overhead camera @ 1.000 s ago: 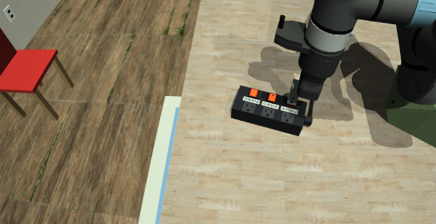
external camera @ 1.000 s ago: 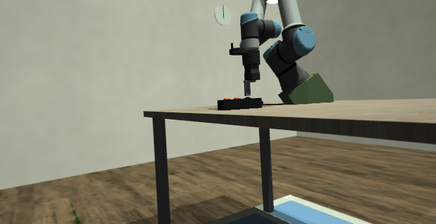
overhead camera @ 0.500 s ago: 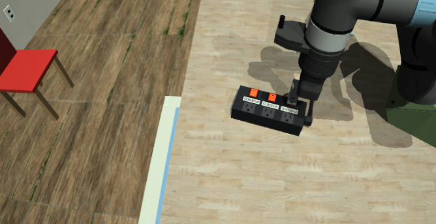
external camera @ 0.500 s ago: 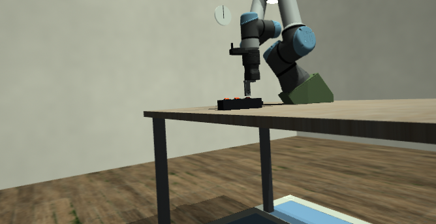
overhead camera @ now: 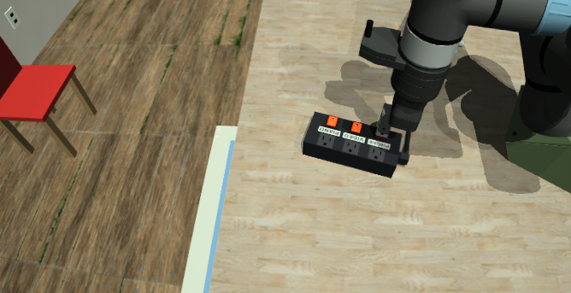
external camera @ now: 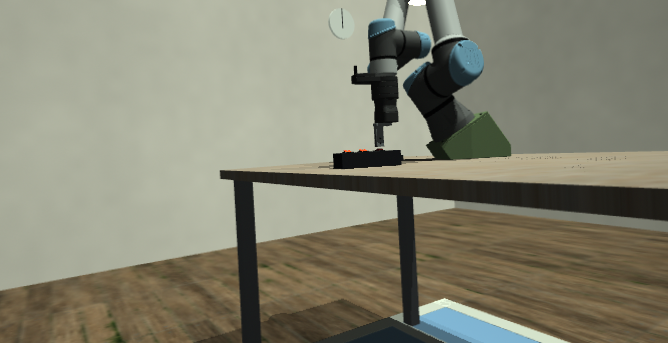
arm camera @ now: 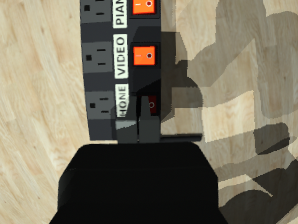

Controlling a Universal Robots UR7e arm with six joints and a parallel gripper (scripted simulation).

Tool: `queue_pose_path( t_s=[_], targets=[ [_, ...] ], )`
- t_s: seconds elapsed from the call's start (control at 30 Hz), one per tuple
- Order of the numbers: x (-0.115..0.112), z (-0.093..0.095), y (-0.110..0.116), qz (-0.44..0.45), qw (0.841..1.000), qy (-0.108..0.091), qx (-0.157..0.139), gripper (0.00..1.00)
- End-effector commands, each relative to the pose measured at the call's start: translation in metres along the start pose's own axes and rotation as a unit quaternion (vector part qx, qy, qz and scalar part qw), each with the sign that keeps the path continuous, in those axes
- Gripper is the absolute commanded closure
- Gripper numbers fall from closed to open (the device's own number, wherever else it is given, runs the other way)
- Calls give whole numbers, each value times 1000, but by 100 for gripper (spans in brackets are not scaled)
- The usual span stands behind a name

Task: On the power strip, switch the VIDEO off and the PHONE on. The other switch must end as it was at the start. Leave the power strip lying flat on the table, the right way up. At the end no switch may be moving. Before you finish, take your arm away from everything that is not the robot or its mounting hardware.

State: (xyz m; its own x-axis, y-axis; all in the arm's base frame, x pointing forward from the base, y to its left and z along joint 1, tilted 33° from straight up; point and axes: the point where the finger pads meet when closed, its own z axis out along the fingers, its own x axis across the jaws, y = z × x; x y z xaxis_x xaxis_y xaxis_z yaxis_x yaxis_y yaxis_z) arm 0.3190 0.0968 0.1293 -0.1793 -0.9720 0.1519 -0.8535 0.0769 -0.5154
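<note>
Wrist view: fingers were shut, empty, over the dark PHONE switch (arm camera: 153, 104); VIDEO (arm camera: 144, 55) glowed, both flips left.

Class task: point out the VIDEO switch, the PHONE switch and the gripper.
VIDEO switch (arm camera: 144, 55): wrist view, middle of orange rocker.
PHONE switch (arm camera: 153, 104): wrist view, dark rocker's visible part.
gripper (overhead camera: 382, 132): top view, closed fingertips.

Dark PHONE rocker switch (arm camera: 153, 104) partly hidden behind closed fingertips; PHONE label's (arm camera: 123, 104) first letter covered.
</note>
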Motion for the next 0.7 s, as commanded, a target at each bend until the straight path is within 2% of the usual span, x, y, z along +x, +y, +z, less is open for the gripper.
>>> queue_pose_path(
  t_s=[0.0, 0.67],
  targets=[
    [0, 0, 0, 0, 1000, 0, 0, 100],
    [0, 2, 0, 0, 1000, 0, 0, 100]
  ],
)
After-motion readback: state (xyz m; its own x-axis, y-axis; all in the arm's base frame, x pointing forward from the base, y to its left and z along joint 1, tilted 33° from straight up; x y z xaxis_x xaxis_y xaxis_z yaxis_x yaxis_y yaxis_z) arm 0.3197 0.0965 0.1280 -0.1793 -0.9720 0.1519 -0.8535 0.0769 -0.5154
